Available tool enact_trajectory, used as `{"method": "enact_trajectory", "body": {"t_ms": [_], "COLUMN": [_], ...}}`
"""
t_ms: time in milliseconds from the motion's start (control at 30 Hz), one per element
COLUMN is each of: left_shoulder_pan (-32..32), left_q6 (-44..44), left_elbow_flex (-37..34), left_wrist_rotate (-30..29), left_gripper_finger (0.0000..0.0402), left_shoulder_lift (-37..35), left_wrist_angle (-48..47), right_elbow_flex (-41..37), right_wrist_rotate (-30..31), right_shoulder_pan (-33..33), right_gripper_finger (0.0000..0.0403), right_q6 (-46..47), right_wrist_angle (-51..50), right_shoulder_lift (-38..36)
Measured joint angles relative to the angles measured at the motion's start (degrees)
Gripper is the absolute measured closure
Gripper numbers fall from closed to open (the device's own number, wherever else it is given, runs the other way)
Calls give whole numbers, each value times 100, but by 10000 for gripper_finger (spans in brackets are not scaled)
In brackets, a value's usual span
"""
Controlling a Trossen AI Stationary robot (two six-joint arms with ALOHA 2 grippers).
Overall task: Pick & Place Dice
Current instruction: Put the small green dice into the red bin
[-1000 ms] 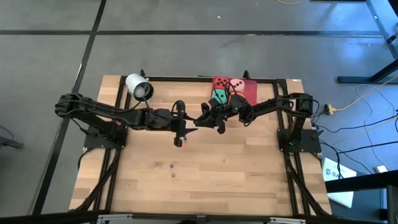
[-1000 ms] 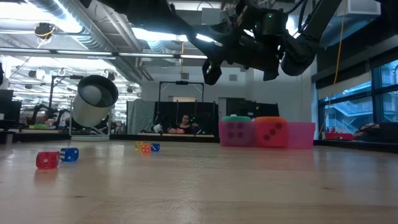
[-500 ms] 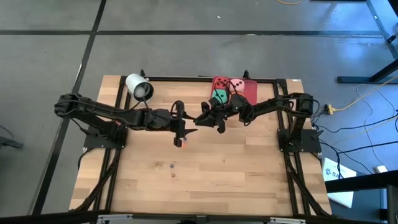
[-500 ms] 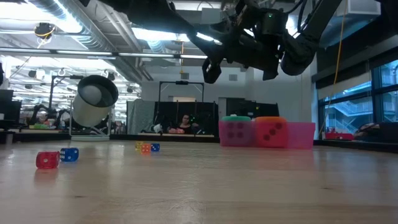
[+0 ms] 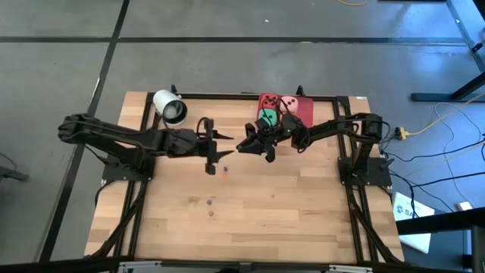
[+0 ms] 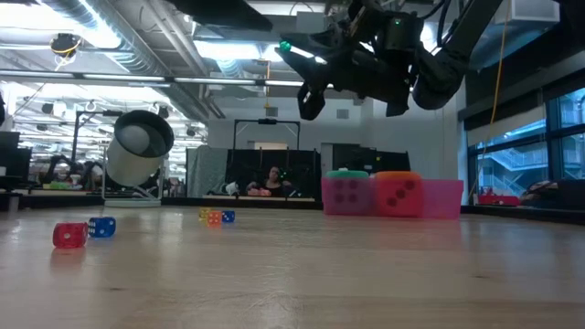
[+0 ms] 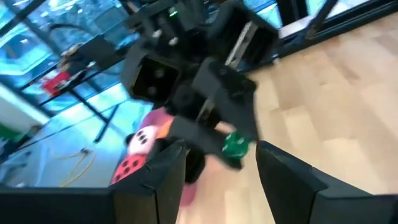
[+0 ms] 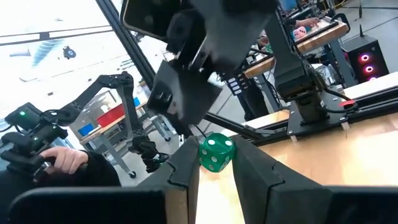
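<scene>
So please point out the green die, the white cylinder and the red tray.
green die (image 8: 216, 153), right wrist view, its front face.
white cylinder (image 5: 169, 106), high view, its side.
red tray (image 5: 305, 112), high view, bare corner.

Left pincer (image 5: 209, 144) and right pincer (image 5: 251, 145) nearly meet above table (image 5: 303, 212).

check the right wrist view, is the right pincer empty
No, the right pincer is shut on a green die, held between its two fingers.
</scene>
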Motion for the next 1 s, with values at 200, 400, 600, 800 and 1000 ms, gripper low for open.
{"method": "enact_trajectory", "body": {"t_ms": [200, 400, 600, 800, 1000], "left_shoulder_pan": [7, 26, 127, 393, 918], "left_q6": [-80, -158, -370, -600, -899], "left_elbow_flex": [0, 9, -24, -173, -386], "left_wrist_rotate": [-336, -404, -434, -327, 113], "left_gripper_finger": [212, 217, 213, 215, 222], "left_shoulder_lift": [-143, -189, -187, -187, -187], "left_wrist_angle": [-259, -379, -562, -586, -587], "right_elbow_flex": [-4, -8, -9, -9, -11], "right_wrist_rotate": [-57, 320, 1389, 3054, 4446], "right_shoulder_pan": [0, 0, 0, 0, -10], "right_gripper_finger": [329, 331, 331, 331, 331], "right_q6": [-280, -1170, -2379, -3334, -3767], "right_wrist_angle": [-21, -1416, -3587, -5598, -7255], "right_shoulder_lift": [-293, -1111, -2403, -3603, -4419]}}
